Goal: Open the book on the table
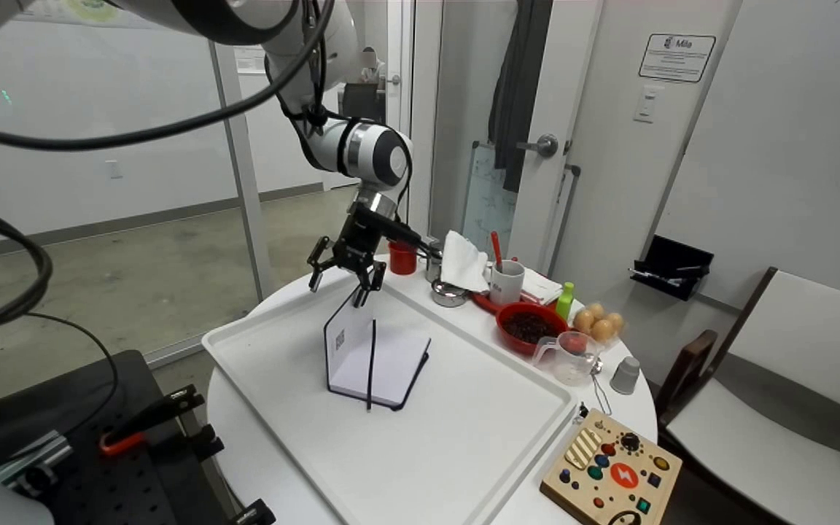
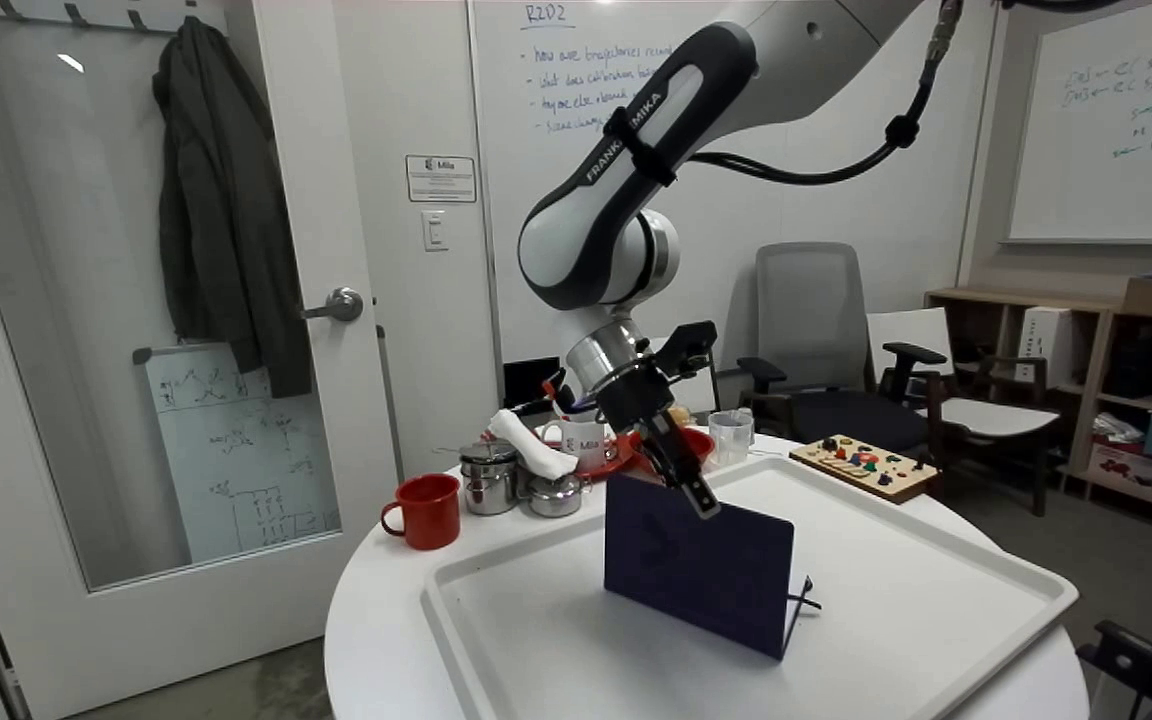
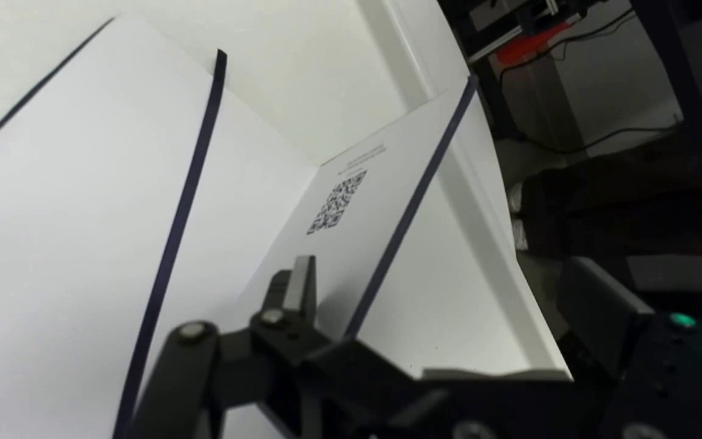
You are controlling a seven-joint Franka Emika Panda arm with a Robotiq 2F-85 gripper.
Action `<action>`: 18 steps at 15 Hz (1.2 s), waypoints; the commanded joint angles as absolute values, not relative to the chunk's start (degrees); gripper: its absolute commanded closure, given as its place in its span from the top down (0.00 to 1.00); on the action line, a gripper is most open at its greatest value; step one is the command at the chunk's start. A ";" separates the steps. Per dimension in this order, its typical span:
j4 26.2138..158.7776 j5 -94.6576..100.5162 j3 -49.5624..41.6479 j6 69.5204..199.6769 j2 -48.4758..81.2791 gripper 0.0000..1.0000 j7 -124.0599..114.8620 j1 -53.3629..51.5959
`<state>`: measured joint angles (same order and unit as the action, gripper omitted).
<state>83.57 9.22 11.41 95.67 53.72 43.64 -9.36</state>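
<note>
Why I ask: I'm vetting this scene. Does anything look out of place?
The strap looks odd: it crosses the pages of the half-open book instead of lying clear, and might hold them down. Nothing looks spilled.

Book (image 2: 698, 572) from opposite sides in both exterior views, close below in wrist view

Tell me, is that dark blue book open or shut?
Open, but not flat. The book has its cover standing raised, and the wrist view shows its white pages exposed.
</note>
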 commanded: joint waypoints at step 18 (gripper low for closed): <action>88.44 7.31 14.52 95.18 53.36 1.00 38.25 -9.36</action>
<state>87.88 8.90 13.75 95.40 53.61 39.04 -9.88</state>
